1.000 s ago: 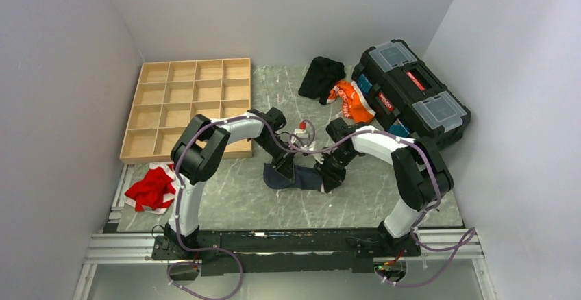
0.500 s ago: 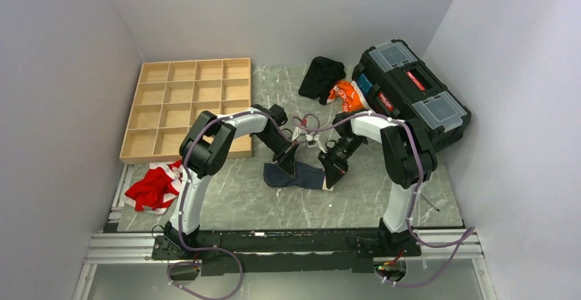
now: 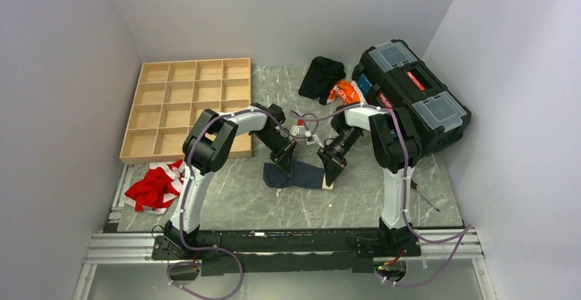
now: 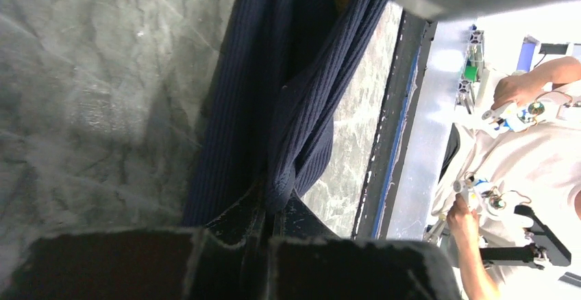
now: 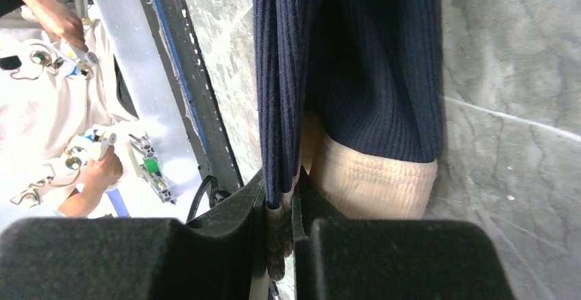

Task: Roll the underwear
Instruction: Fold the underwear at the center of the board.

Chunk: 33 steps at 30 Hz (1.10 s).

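The navy ribbed underwear (image 3: 299,175) with a beige waistband lies on the marble table between my two arms. My left gripper (image 3: 286,166) is shut near its middle; the left wrist view shows the navy fabric (image 4: 294,108) pinched between the closed jaws at my left gripper (image 4: 270,211). My right gripper (image 3: 331,171) is shut on the right edge; the right wrist view shows the navy fold (image 5: 284,74) and the beige waistband (image 5: 370,177) clamped in my right gripper (image 5: 279,211). Both held parts are lifted slightly off the table.
A wooden compartment tray (image 3: 185,105) stands at the back left. A black toolbox (image 3: 411,94) stands at the back right, with a black garment (image 3: 320,75) and an orange garment (image 3: 346,94) beside it. A red and white garment (image 3: 152,187) lies at the left front.
Both grippers have barely moved, and the underwear lies where it was. The right arm's elbow has swung further back toward the toolbox.
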{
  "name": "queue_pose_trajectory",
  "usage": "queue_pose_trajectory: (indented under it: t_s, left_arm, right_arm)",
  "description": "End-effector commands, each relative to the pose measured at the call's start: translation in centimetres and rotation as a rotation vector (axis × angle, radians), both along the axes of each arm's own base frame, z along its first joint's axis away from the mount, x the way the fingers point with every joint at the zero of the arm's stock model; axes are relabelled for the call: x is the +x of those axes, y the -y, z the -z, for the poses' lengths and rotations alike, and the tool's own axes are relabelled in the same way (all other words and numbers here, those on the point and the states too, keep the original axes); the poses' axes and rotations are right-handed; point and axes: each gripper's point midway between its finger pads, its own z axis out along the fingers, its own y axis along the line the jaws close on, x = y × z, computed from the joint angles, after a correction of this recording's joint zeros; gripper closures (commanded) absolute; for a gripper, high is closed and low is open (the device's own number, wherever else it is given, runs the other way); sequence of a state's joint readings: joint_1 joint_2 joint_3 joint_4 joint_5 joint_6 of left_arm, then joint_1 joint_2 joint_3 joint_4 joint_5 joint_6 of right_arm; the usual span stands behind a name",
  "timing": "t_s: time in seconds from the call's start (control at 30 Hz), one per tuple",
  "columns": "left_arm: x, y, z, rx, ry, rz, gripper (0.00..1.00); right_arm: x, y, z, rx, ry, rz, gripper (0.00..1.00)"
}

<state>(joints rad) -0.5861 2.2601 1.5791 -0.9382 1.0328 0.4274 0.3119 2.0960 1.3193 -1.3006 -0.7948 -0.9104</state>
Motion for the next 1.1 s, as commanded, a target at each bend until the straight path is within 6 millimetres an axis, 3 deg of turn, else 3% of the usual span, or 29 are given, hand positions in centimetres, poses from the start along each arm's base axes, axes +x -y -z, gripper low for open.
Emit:
queue_pose_trajectory:
  t_s: [0.0,0.27,0.57,1.07]
  left_arm:
    - [-2.0,0.7,-0.4,-0.015,0.059,0.118,1.00]
    - [-1.7,0.8,0.5,0.012,0.061,0.088,1.00]
    - [-1.4,0.8,0.8,0.028,0.072,0.072,0.99]
    - [-0.3,0.7,-0.2,0.031,0.208,0.024,0.70]
  right_arm:
    - [3.7,0.5,1.0,-0.060,-0.031,0.182,0.84]
    - [5.0,1.0,2.1,-0.109,-0.002,0.227,0.72]
    - [5.1,1.7,3.3,-0.166,0.006,0.278,0.73]
    - [4.8,2.9,5.0,-0.245,-0.022,0.335,0.79]
